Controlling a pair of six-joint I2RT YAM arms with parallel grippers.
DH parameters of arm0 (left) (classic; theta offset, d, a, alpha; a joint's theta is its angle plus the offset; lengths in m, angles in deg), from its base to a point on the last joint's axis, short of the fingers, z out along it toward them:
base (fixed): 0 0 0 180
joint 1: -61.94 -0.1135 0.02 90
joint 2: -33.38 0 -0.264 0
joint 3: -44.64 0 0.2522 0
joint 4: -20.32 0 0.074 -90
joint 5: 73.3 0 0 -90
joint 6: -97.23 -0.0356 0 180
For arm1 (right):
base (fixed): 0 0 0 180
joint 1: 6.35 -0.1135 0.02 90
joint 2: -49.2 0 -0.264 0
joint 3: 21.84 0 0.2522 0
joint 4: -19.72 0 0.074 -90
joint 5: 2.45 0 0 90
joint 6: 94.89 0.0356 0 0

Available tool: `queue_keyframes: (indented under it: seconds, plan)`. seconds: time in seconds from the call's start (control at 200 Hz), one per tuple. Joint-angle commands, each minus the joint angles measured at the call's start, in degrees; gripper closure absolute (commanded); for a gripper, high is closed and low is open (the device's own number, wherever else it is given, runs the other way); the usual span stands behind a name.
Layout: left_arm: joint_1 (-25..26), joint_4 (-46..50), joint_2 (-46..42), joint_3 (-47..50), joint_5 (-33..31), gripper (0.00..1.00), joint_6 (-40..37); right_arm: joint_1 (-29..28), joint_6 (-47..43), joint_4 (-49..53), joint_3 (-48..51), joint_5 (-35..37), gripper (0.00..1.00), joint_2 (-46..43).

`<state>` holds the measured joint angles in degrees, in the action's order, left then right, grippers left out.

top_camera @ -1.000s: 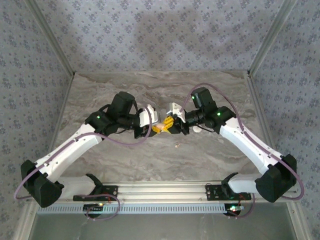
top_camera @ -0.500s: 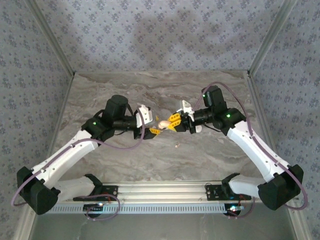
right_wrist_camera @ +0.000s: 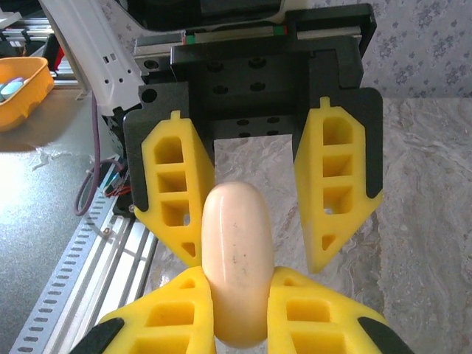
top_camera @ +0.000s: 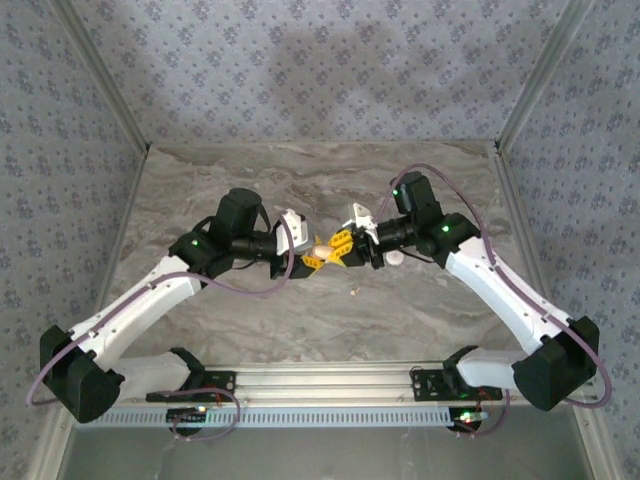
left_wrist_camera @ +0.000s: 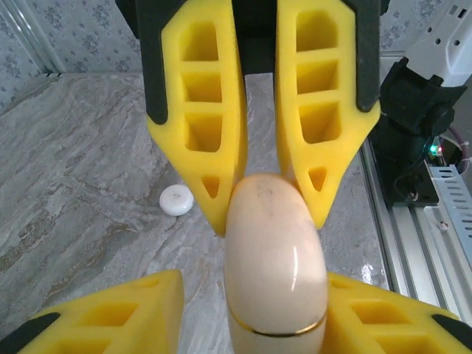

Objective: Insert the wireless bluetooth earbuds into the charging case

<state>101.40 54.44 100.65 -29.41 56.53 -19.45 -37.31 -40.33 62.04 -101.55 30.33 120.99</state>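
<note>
Evidently the charging case (left_wrist_camera: pixel 274 258) is hanging in mid-air between both arms, at lower centre of the left wrist view. It is looking shut, so the step in hand is probably a handover or getting the lid open. The left gripper (left_wrist_camera: pixel 254 299) is standing spread around the near end, one finger touching the shell and the other showing a gap. The right gripper (right_wrist_camera: pixel 240 280) is pinching the far end tight. To do this well, the left fingers are needing to close squarely on both flanks before the right eases or pulls, because the shell is a glossy, rounded peach oval that could squirt out of a lopsided grip. A thin gold band (left_wrist_camera: pixel 276 330) is marking the seam to work at. The yellow fingers are hollow-ribbed wedges, matte beside that polish. Farther off, a white round disc (left_wrist_camera: pixel 177 200) is lying on the grey marbled counter (left_wrist_camera: pixel 81 155). A tiny pale speck (top_camera: pixel 355 291), perhaps an earbud, is lying just below the grippers in the top view.
</note>
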Motion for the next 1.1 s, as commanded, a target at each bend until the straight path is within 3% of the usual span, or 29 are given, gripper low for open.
queue_keyframes:
  seconds: [0.0,0.3,0.38,0.45,0.51,0.71,0.969,1.094]
  plan:
    - [-0.1,0.0,-0.3,-2.2,2.1,0.53,0.3,-0.5,-0.4,1.5,-3.6,0.8,0.85,0.3]
    - [-0.1,2.2,0.2,-2.5,1.8,0.73,-0.2,-0.5,-0.2,1.6,-3.9,1.3,0.85,0.0]
    - [-0.1,1.9,0.0,-2.6,2.0,0.72,0.0,-0.5,-0.1,1.8,-3.9,1.5,0.85,0.1]
    - [-0.1,1.1,-0.4,-2.5,1.7,0.58,0.5,-0.5,0.1,2.3,-3.9,1.7,0.85,0.3]
    - [-0.1,0.7,-0.7,-2.3,1.8,0.56,0.6,-0.6,0.2,2.8,-4.0,2.0,0.85,0.4]
    - [-0.1,1.0,-0.9,-2.5,1.8,0.62,0.7,-0.5,0.0,3.7,-4.2,2.7,0.85,0.4]
    - [0.0,0.0,-1.1,-2.3,1.8,0.61,1.6,-0.7,-0.1,4.1,-4.4,2.9,0.85,0.7]
    - [-0.1,0.0,-0.9,-2.4,1.8,0.69,1.5,-0.8,-0.1,4.2,-4.6,3.1,0.85,0.8]
